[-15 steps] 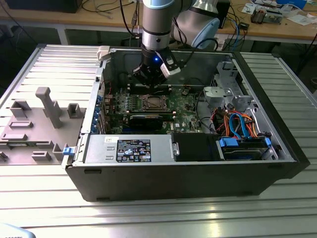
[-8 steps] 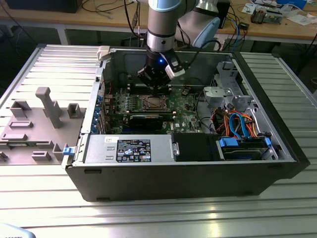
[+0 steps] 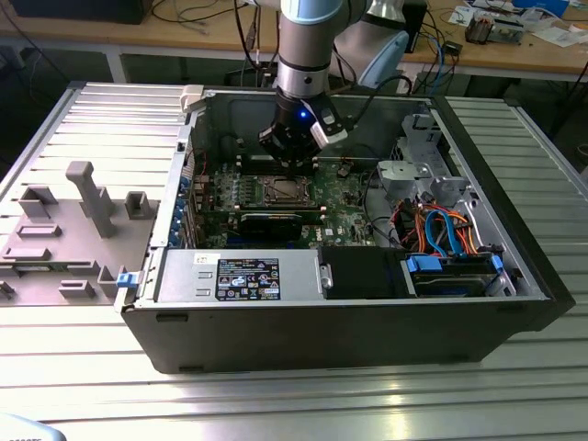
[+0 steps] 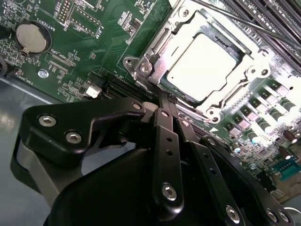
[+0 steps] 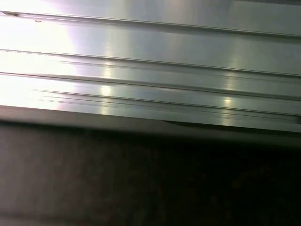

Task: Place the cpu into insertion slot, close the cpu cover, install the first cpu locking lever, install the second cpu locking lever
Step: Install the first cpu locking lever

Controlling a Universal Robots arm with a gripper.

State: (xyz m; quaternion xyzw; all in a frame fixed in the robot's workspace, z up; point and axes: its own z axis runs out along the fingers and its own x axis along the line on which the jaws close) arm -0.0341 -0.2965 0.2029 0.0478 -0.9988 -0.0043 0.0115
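Silver ribbed metal makes the big table (image 3: 276, 404), and an open computer case (image 3: 331, 322) lies flat on it. Inside the case sits a green board (image 3: 344, 216), like the floor of a box. Orange and blue cables (image 3: 441, 234) and a silver-grey box with a sticker (image 3: 239, 276) fill the case on the near side of the board.

On the board is the slot (image 4: 155, 54), a small square socket with a pale metal rim. The cpu (image 4: 204, 66) lies flat inside it, a shiny grey square. The cover (image 4: 221, 101) is a thin metal frame, and it looks folded down around the chip, with the chip showing through its square hole. Two thin wire levers (image 4: 244, 23) run along two opposite sides of the slot; I cannot tell if they are locked.

The gripper (image 4: 165, 98) hangs just over the far edge of the slot. In the second wrist view its black fingers (image 4: 164, 122) are pressed close together with nothing between them, and the tips point at the rim of the slot. The chip lies just past the tips. In the exterior view the gripper (image 3: 292, 163) sits right above the slot (image 3: 280, 190).
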